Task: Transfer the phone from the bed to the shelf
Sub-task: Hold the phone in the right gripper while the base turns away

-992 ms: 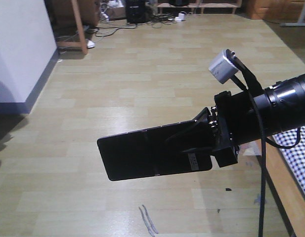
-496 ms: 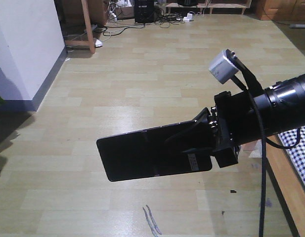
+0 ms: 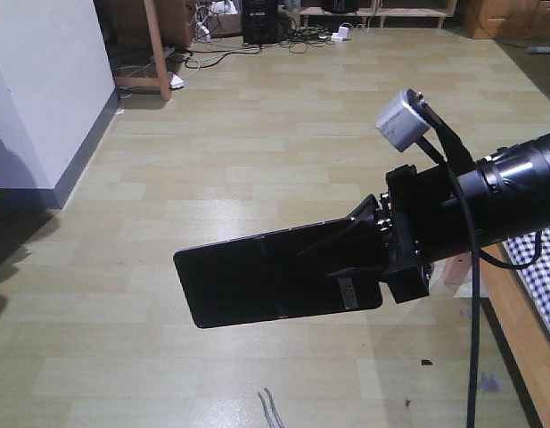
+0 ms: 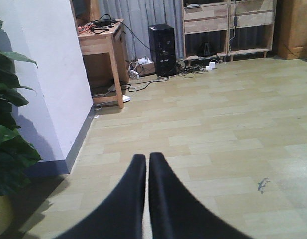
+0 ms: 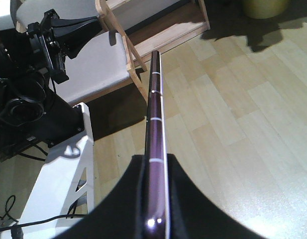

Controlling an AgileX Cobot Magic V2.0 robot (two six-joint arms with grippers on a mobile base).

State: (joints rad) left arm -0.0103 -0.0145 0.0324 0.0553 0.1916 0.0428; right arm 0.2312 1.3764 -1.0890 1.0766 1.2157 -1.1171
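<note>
Bed (image 3: 542,267) mostly cut off, only a checked corner shows. Phone (image 3: 248,281) is a glossy black slab w/ faint mid seam, held over floor (image 3: 257,134), near end hidden btw clamping right fingers (image 5: 118,209). Left fingers (image 4: 123,199) narrow, holding nothing.

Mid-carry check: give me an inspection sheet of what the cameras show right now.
Surface: pale laminate floor, dark scuffs near the bottom edge.
Job's things: phone held in the air over the floor, clamped at one end, off the bed; shelf is likely the pale plank unit with a slanted side, and the phone is not on it.
Clutter: desk, computer tower, potted plant.
Claws: right claw shut on the phone; left claw shut, empty.
Cables: floor cables tangled by the tower; black arm cable along the right arm.
Surroundings: white wall.
</note>
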